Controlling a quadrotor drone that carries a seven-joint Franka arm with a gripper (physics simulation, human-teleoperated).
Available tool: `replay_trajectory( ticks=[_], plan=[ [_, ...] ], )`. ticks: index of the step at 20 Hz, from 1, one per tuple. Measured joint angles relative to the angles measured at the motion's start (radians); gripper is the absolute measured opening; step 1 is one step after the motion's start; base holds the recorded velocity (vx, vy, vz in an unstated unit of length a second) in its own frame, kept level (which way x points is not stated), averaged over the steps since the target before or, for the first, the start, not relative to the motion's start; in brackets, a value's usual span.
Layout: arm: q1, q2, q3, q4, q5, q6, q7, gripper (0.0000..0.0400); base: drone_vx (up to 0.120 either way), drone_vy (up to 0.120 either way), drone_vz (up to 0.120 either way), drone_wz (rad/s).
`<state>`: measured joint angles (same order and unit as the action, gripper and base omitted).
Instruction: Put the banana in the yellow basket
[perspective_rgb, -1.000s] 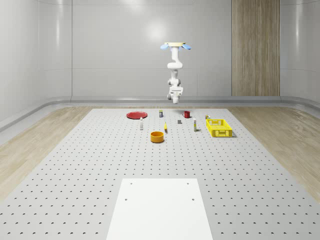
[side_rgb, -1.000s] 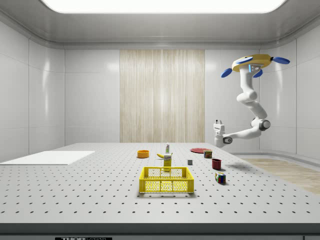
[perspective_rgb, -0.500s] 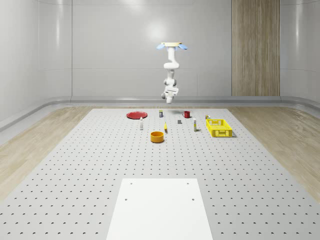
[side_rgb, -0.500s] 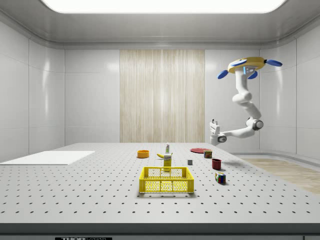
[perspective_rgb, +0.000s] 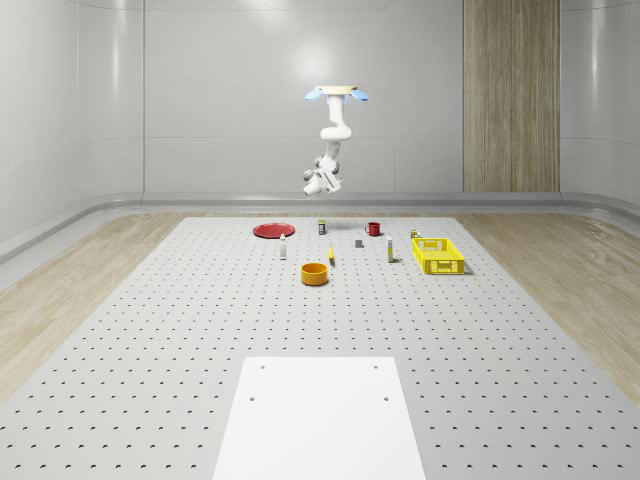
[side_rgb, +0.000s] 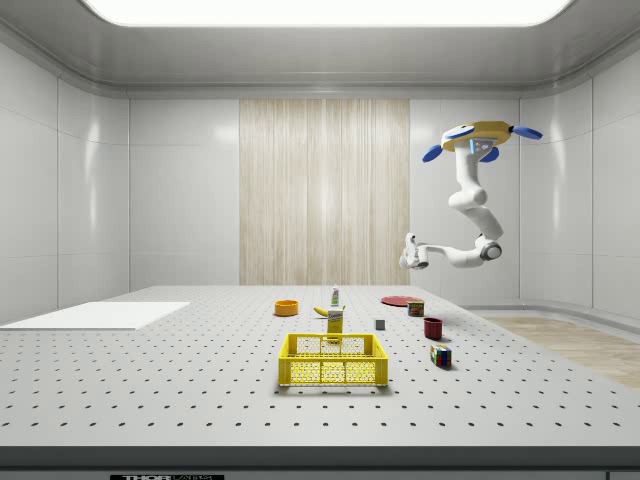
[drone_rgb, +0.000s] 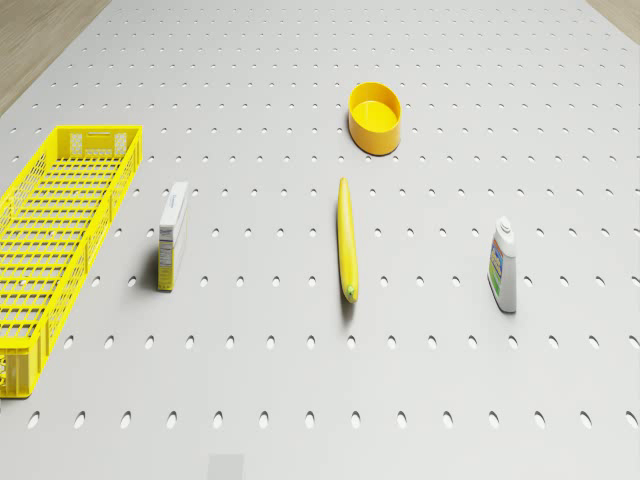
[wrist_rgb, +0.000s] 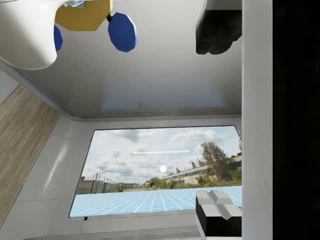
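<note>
The banana (drone_rgb: 346, 240) lies flat on the perforated table, between a yellow bowl (drone_rgb: 375, 118) and a white bottle (drone_rgb: 504, 265); it is also visible as the banana (perspective_rgb: 331, 256) in the whole-scene view. The yellow basket (perspective_rgb: 438, 256) stands empty to the whole-scene view's right of it, also seen as the basket (drone_rgb: 60, 240) and the basket (side_rgb: 333, 360). The drone (perspective_rgb: 335, 92) hovers high over the table's far end. My gripper (wrist_rgb: 218, 125) is open and empty, held in the air well above the table and far from the banana, seen as the gripper (side_rgb: 408, 252) and the gripper (perspective_rgb: 312, 183).
A small upright box (drone_rgb: 172, 235) stands between banana and basket. A red plate (perspective_rgb: 272, 231), a can (perspective_rgb: 322, 227), a red mug (perspective_rgb: 373, 229) and a colour cube (side_rgb: 440, 355) sit near the far end. A white panel (perspective_rgb: 320, 415) covers the near end.
The drone has shifted towards the whole-scene view's left and, in the side view, leftwards. The arm has swung the gripper the same way and lifted it a little.
</note>
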<state>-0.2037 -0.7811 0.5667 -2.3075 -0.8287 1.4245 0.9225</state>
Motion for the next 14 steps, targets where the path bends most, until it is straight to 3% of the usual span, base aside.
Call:
replay_trajectory(
  ticks=[4, 7, 10, 14],
  plan=[
    [-0.148, -0.057, 0.249, -0.257, -0.452, -0.008, 0.143, 0.0400, 0.120, -0.120, -0.120, 0.000],
    [-0.302, -0.099, 0.397, -0.419, -0.748, -0.058, 0.278, 0.0400, 0.120, -0.120, -0.120, 0.000],
    [-0.462, -0.138, 0.503, -0.513, -0.947, -0.130, 0.398, 0.0400, 0.120, -0.120, -0.120, 0.000],
    [-0.628, -0.184, 0.590, -0.565, -1.083, -0.207, 0.509, 0.0400, 0.120, -0.120, -0.120, 0.000]
  ],
)
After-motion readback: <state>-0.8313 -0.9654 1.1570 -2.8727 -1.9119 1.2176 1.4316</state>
